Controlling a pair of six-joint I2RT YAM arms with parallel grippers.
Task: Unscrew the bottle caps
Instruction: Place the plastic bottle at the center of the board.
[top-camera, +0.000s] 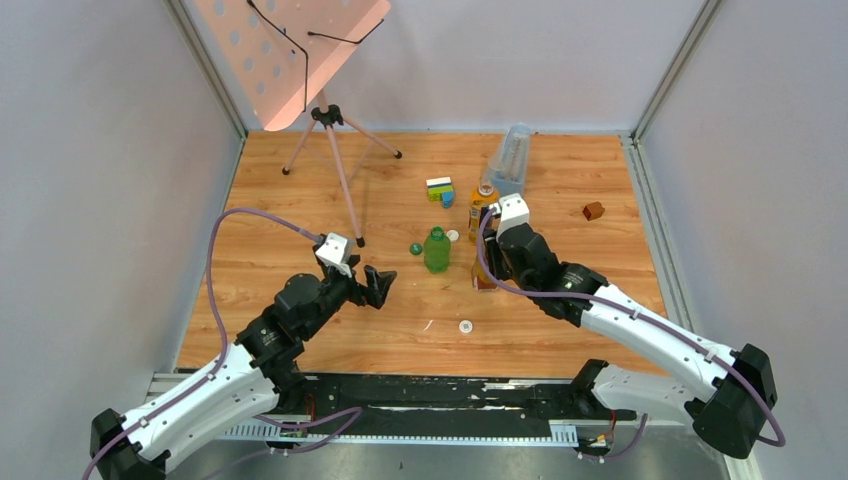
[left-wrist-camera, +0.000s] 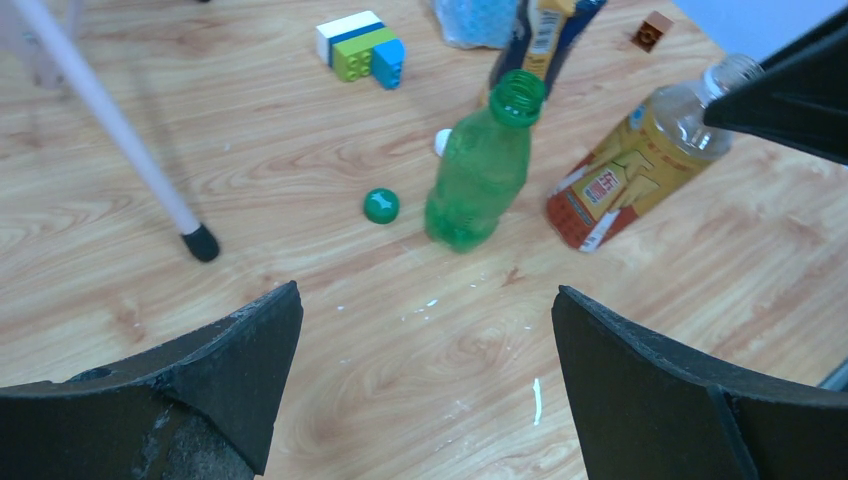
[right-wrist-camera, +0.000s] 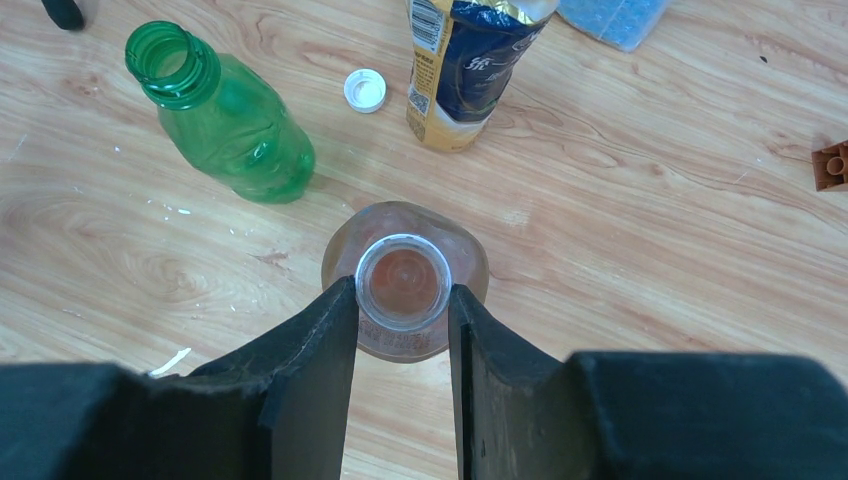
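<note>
Right end effector (right-wrist-camera: 400, 293) clamps the open neck of the red-label bottle (left-wrist-camera: 620, 175), upright mid-surface. Left end effector (left-wrist-camera: 425, 300) stands wide, empty. Green cap (left-wrist-camera: 381, 205) and white cap (right-wrist-camera: 364, 89) lie loose. Caution: a skewed withdrawal could topple this bottle onto the green bottle (right-wrist-camera: 240, 135).

From above, the red-label bottle (top-camera: 483, 280) is largely covered by the right gripper (top-camera: 490, 262). In the left wrist view, 1 white cap (left-wrist-camera: 441, 141) is half hidden behind the green bottle (left-wrist-camera: 478, 175), and the yellow-label bottle (left-wrist-camera: 545, 40) is cut off by the top edge. The reddish-brown block (right-wrist-camera: 830, 165) is clipped by the right wrist view's right edge.
</note>
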